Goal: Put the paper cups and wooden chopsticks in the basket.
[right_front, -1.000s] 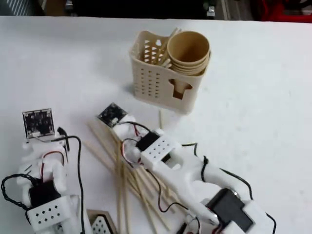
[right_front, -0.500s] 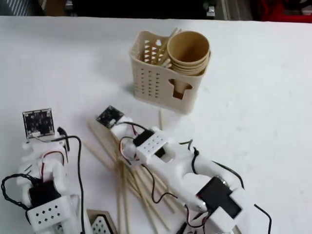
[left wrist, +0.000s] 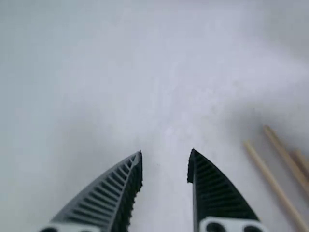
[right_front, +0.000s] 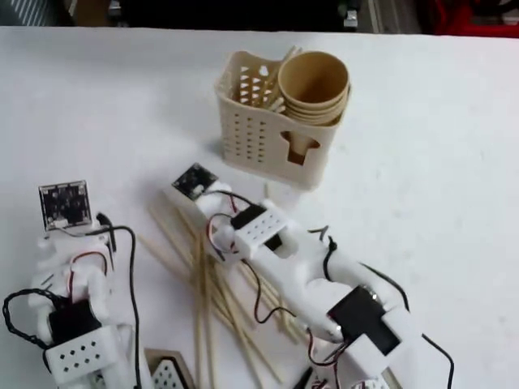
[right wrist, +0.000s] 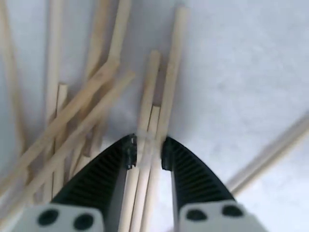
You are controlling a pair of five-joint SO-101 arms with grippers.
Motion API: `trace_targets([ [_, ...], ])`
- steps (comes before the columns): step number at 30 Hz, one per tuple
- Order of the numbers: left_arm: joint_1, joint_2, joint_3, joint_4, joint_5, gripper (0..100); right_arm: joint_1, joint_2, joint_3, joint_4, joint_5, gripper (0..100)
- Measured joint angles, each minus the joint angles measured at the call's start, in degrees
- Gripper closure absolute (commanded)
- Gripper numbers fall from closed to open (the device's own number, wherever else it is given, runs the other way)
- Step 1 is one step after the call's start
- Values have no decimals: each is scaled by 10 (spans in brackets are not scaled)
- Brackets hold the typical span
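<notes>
We see the right gripper [right wrist: 147, 145] clamped on wooden chopsticks [right_front: 207, 308] on the tabletop [right_front: 422, 121], with the paper cups [right_front: 312, 85] in the basket [right_front: 243, 130].

At the left of the high view, the left arm [right_front: 69, 284] sits near the front edge. In its wrist view the left gripper [left wrist: 165, 153] hangs over bare tabletop with its fingers apart, holding nothing, and 3 stick ends lie off to one side. Next comes the loose pile of chopsticks, fanned and crossing one another. The right arm stretches over it, and its fingers press about 3 sticks between them. Farther right and back stands the perforated basket. It holds the nested stack of cups upright in its right part and a few chopsticks leaning in its left part. 1 chopstick [right_front: 267, 194] lies just in front of it.
</notes>
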State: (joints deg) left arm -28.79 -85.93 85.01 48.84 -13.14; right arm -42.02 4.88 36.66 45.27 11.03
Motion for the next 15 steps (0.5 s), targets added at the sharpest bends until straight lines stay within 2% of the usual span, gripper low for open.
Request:
trace_targets([
  [8,0,0,0,0,0,834,6,-67,-25,82,1,981],
  [15,0,0,0,0,0,834,5,-129,-25,105,2,981],
])
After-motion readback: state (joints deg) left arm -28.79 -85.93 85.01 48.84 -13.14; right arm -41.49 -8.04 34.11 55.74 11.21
